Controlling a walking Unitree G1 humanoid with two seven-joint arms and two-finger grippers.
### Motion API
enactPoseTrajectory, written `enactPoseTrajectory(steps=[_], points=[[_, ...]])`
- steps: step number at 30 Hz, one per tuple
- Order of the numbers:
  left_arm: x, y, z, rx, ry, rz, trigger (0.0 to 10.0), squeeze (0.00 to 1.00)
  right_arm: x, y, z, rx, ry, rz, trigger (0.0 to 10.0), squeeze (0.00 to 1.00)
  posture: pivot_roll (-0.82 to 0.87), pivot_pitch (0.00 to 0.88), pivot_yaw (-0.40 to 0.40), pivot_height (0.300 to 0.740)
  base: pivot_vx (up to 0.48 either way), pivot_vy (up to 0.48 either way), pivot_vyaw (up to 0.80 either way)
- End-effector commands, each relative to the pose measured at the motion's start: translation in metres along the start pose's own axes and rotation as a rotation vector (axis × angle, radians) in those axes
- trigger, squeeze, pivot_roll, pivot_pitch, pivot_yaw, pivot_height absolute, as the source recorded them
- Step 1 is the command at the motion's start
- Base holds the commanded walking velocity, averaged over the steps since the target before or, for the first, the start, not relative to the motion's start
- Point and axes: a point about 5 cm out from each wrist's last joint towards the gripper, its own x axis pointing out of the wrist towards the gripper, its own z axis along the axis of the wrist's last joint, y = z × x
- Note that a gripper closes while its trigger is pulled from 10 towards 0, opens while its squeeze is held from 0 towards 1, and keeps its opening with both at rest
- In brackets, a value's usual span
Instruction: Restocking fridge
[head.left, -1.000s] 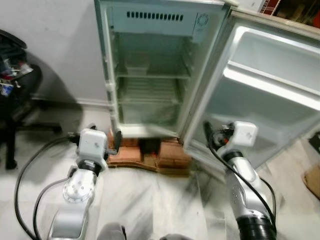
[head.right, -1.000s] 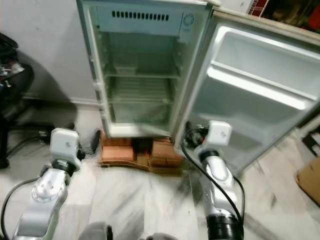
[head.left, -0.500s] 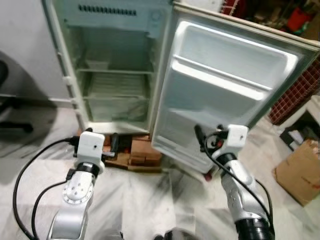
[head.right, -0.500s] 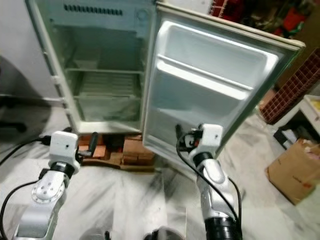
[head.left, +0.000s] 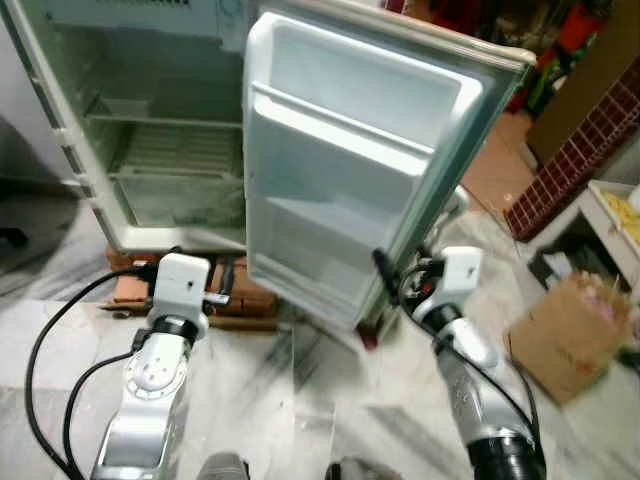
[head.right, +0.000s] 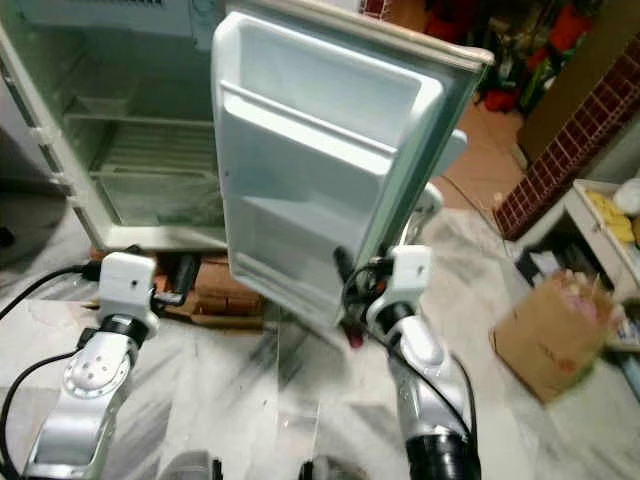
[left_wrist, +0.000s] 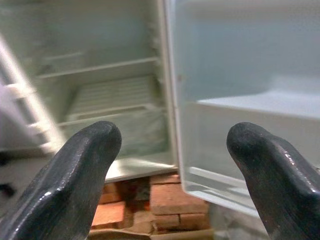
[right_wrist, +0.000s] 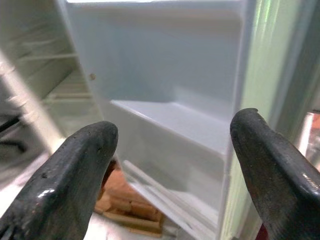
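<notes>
Closest to the robot, both silver arms reached out low over the pale marble floor (head.left: 300, 400). The left gripper (left_wrist: 170, 165) had its two black fingers spread wide apart, and nothing was between them. The right gripper (right_wrist: 170, 170) was spread wide too, and it also held nothing.

Just past the grippers stood the small white fridge (head.left: 130, 150) on a stack of red bricks (head.left: 240, 298). Its big white door (head.left: 350, 200) hung wide open, near the right gripper. The door shelves looked bare. The wire racks inside looked bare as well.

Farther off on the right sat a brown cardboard box (head.left: 565, 335) on the floor.

So the fridge was open and ready, but no food was in it yet. It looked like the filling had hardly begun, and the robot had to fetch things first.
</notes>
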Motion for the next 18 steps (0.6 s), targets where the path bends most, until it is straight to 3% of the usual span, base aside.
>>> enactPoseTrajectory(steps=[1,7,13,18], points=[[-0.0010,-0.0068,-0.0020,-0.012,0.011,-0.016,10.0,0.00,-0.0013,-0.0079,0.0085,-0.018,-0.031,-0.018,10.0,0.00,0.11,0.063,-0.091,0.740,0.000,-0.442,0.80],[-0.0020,-0.0054,-0.0036,-0.010,0.023,-0.008,10.0,0.00,0.0002,-0.0094,0.0111,-0.039,-0.044,-0.013,10.0,0.00,0.11,0.064,-0.089,0.740,0.000,-0.437,0.37],[-0.0016,-0.0031,-0.0043,-0.006,0.029,0.013,10.0,0.00,0.0019,-0.0060,0.0129,-0.060,-0.055,0.004,10.0,0.00,0.11,0.064,-0.087,0.740,0.333,-0.334,0.80],[-0.0023,-0.0007,-0.0051,-0.015,0.036,0.029,10.0,0.00,0.0026,-0.0062,0.0131,-0.056,-0.062,-0.001,10.0,0.00,0.11,0.066,-0.088,0.740,0.454,0.000,0.79]])
